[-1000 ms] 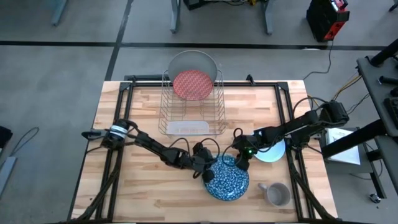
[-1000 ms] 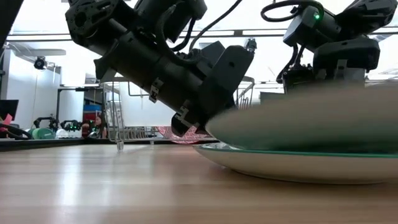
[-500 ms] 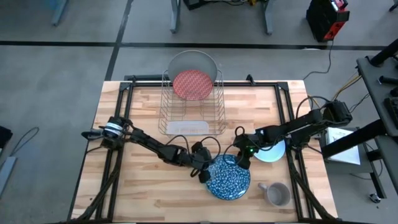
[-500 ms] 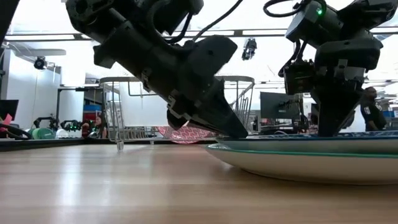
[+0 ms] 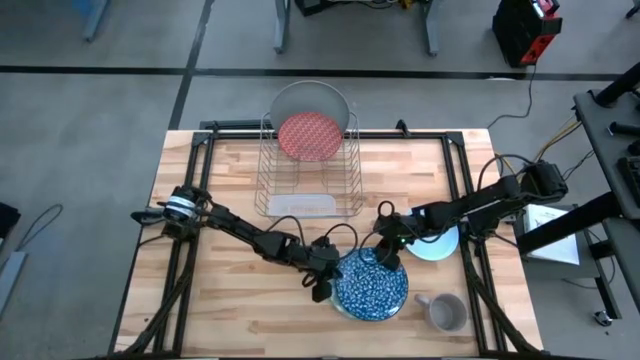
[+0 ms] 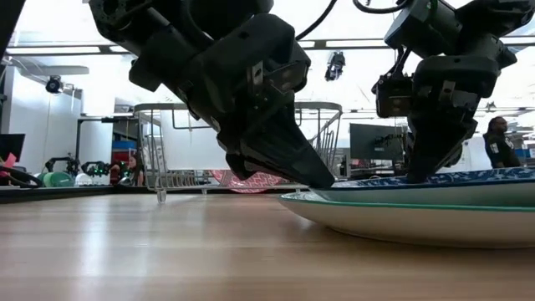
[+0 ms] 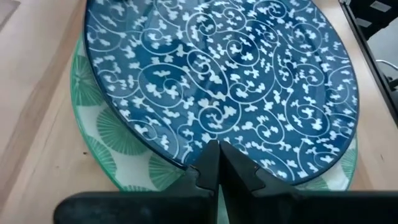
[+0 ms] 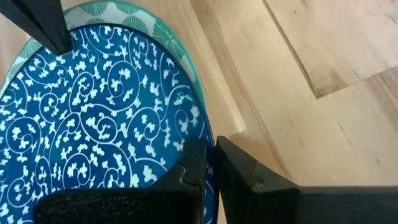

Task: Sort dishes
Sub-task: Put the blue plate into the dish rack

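Observation:
The blue speckled plate (image 5: 372, 285) lies on a white plate with green fans (image 7: 102, 124) at the table's near middle. My left gripper (image 5: 322, 285) is shut at the blue plate's left rim. My right gripper (image 5: 387, 255) is shut on the plate's far rim. The red patterned plate (image 5: 310, 136) and the large grey plate (image 5: 312, 98) lie in the wire rack (image 5: 308, 185). The light-blue plate (image 5: 442, 246) lies flat under my right arm. My left gripper's shut fingertips (image 7: 214, 155) meet the blue plate's left rim (image 7: 189, 160), coming in low and slanting down from the table's left. In the low view the tips (image 6: 322, 180) sit at the seam between the blue plate and the green-fan plate. My right gripper pinches the blue plate's far rim (image 8: 204, 127) between its two fingers, one on the patterned face and one outside the edge. The fingers (image 6: 426, 163) point down from above. The plate stays nearly flat on the plate below.
A grey mug (image 5: 446, 312) stands near the front edge, right of the stacked plates. The rack takes up the far middle of the table. Bare wood lies at the near left (image 5: 230, 310).
In the low view the blue plate was a raised blur a second ago and has come down almost flat onto the green-fan plate. My left gripper has shifted a little toward the table's left and near edge, its tips staying at the rim.

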Robot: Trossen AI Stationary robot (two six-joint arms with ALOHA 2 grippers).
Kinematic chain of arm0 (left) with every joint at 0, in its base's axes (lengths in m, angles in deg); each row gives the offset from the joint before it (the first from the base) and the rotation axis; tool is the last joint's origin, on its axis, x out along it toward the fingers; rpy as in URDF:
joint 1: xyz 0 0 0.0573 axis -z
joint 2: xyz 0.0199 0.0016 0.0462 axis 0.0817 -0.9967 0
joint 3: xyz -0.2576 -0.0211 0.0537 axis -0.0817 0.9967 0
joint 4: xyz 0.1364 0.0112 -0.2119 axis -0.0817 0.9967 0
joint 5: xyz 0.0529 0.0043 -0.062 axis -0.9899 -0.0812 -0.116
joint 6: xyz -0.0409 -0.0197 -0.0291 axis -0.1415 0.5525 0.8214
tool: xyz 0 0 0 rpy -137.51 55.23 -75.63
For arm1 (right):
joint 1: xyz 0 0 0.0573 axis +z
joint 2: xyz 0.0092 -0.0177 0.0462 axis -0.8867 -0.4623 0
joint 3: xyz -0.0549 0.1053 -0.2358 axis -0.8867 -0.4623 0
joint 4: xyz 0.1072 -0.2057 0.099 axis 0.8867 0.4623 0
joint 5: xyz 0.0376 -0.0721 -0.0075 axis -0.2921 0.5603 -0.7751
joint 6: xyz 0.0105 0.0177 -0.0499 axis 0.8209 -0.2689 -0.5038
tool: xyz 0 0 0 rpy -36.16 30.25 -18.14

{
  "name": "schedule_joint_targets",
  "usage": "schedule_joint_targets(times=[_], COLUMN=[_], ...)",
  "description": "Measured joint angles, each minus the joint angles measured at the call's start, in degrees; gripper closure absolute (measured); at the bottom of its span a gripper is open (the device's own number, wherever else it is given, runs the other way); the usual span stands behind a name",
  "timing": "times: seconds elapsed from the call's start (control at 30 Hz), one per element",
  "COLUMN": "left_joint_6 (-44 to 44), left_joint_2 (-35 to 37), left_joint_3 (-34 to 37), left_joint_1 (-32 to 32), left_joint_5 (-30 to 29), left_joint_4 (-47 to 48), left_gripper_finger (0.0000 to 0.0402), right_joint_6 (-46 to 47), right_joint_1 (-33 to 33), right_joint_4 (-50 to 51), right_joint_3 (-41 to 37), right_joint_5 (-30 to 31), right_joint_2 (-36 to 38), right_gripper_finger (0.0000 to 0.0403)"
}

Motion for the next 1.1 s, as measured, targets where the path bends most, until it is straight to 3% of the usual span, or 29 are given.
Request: schedule_joint_targets(times=[0.7,1.0,1.1], left_joint_6=[1.8,3.4,4.8], left_joint_2=[1.7,1.6,0.9], left_joint_3=[-0.3,-0.3,-0.4], left_joint_1=[0.1,0.2,0.2], left_joint_5=[0.7,0.5,0.5], left_joint_4=[5.2,5.3,4.7], left_gripper_finger=[0.0401,0.0401,0.0401], right_joint_6=[0.2,7.4,9.1], right_joint_1=[-0.1,0.2,0.5], right_joint_4=[4.7,19.9,20.9], right_joint_3=[0.0,0.0,-0.2], right_joint_5=[0.3,-2.7,-3.4], right_joint_2=[7.8,15.3,16.5], right_gripper_finger=[0.0315,0.0285,0.0268])
